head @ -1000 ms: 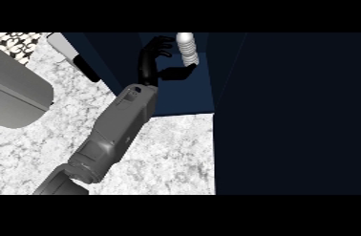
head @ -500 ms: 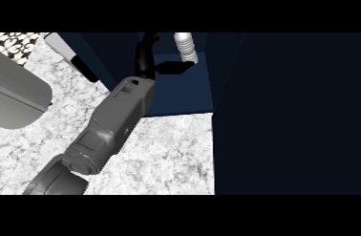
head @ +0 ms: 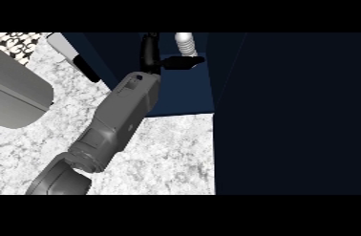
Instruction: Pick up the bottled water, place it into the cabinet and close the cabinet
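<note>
One hand (head: 164, 60) shows, reaching into the open cabinet (head: 180, 94), thumb across the bottled water (head: 185, 44), which stands deep inside. This is the left arm. Set the bottle upright before releasing.

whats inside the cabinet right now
The bottled water stands in the dark blue cabinet, with a black hand reaching in beside it, thumb across the bottle. The hand's fingers and the cabinet's upper part are out of view.
</note>
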